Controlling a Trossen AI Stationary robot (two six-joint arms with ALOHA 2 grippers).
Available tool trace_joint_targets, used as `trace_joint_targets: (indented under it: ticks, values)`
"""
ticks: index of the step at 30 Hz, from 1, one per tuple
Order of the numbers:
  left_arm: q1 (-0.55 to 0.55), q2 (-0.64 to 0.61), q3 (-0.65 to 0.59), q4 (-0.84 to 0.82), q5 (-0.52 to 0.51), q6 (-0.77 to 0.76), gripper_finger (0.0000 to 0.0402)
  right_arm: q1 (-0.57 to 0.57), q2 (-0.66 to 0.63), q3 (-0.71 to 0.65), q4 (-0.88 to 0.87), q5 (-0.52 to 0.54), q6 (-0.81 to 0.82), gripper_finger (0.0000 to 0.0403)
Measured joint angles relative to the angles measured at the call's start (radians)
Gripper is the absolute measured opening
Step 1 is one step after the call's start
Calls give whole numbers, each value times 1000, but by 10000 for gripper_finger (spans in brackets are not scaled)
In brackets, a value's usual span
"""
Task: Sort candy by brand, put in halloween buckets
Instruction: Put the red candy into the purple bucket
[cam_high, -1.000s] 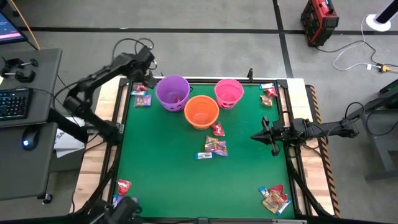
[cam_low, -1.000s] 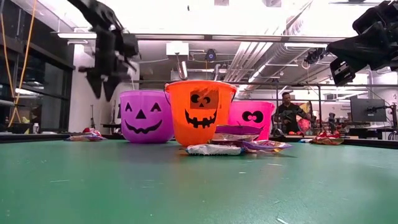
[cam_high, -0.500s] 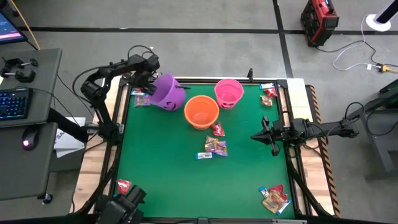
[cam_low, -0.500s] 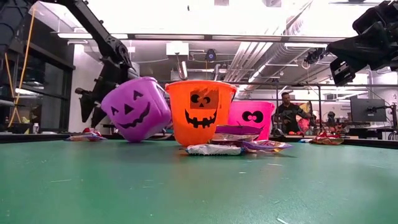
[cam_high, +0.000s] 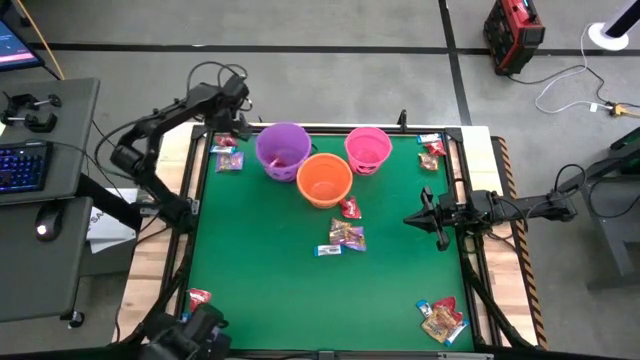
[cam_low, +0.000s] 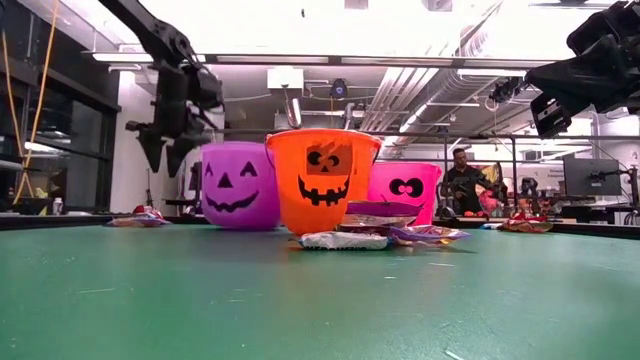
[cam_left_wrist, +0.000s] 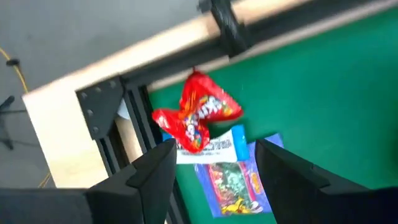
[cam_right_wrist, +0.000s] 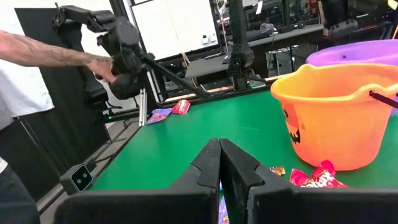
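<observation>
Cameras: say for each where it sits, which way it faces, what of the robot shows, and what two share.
High: overhead, straight down; both arms, table.
Low: table height, level; left gripper beside purple bucket.
Left wrist: down at candy; open fingers.
Right wrist: forward past shut fingers.
Shared: orange bucket in high, low, right wrist.

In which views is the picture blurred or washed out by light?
Low view: the ceiling lights glare white above the orange bucket, and the near table is soft. Left wrist view: the red candy is smeared by motion. High view: even light, sharp.
</observation>
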Motion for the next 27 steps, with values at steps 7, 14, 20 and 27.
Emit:
trace_joint_targets:
  ticks: [7, 14, 20, 27]
  values:
    - [14, 2, 2, 35, -81, -42, 206, 0, 0, 0, 0, 0, 0, 0]
    - [23, 163, 1, 32, -80, -69, 206, 0, 0, 0, 0, 0, 0, 0]
    - [46, 235, 1, 29, -82, -111, 206, 0, 0, 0, 0, 0, 0, 0]
    - [68, 278, 1, 45, -51, -107, 194, 0, 0, 0, 0, 0, 0, 0]
